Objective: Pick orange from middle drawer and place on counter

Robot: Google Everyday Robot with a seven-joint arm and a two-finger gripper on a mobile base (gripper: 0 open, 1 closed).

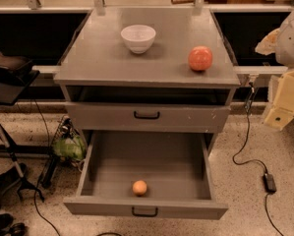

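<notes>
The orange (pixel 139 188) is a small round yellow-orange fruit. It lies inside the middle drawer (pixel 107 181), near the front wall and just left of centre. That drawer is pulled fully open, and its black handle shows on the front. The counter (pixel 97 58) is the flat grey top of the cabinet. My gripper (pixel 283 107) is at the far right edge of the view, cream-coloured. It hangs beside the cabinet above the height of the counter, well away from the orange.
A white bowl (pixel 138 37) and a larger red-orange ball (pixel 200 58) stand on the counter. The upper drawer (pixel 146 115) is shut. A black cable and power brick (pixel 269 182) lie on the floor to the right. A stand with black legs (pixel 9 151) is on the left.
</notes>
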